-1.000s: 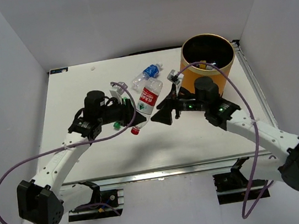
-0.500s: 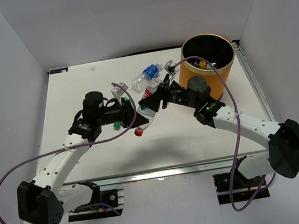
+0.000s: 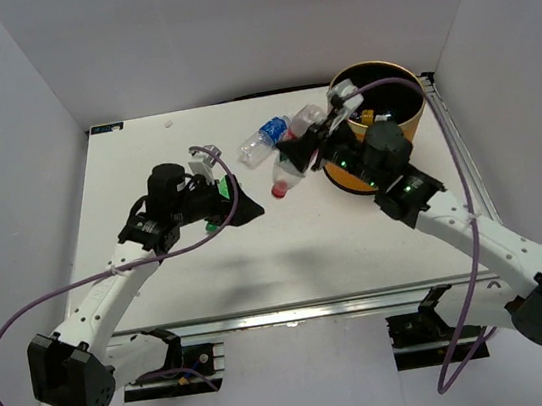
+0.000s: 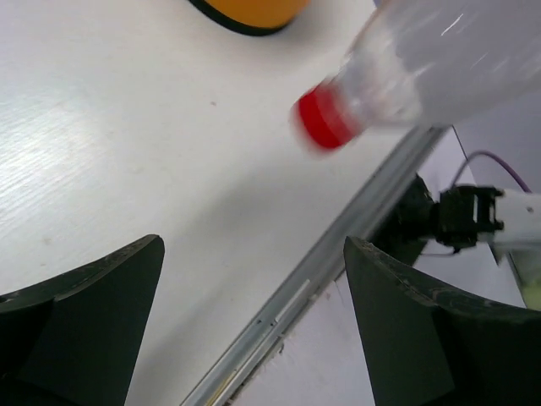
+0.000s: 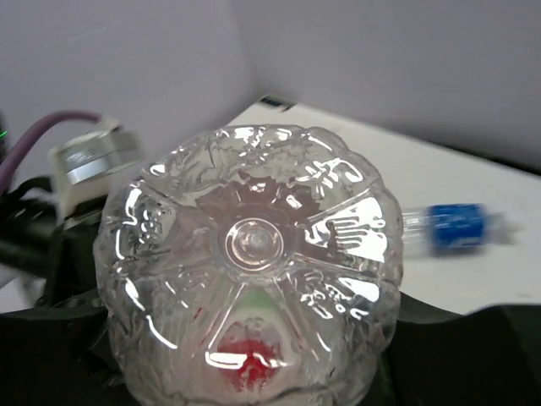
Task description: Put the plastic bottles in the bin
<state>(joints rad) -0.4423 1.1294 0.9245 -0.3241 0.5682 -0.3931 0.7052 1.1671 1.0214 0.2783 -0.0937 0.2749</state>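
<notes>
Left hand point(image 3: 231, 207): I see its fingers point(image 4: 84, 313) spread wide apart with nothing between them, high over the tabletop point(image 3: 145, 170), left of the middle.
Right hand point(image 3: 297, 149): clamped on the red-capped bottle point(image 3: 285, 173), just beside the bin's left wall.
Red-capped bottle: clear and tilted, off the tabletop; its red cap point(image 4: 321, 118) points down towards my left hand. Its ribbed base point(image 5: 249, 254) fills the right wrist view.
Bin point(image 3: 417, 120): orange with a black inside, upright at the far right corner of the tabletop. I can make out yellow and other coloured bits in it, but they are too small to name.
Blue-labelled bottle point(image 3: 264, 138): lying on its side on the tabletop, near the held bottle on its far side.
Green item point(image 3: 212, 228): small, by my left hand; I cannot tell what it is.
</notes>
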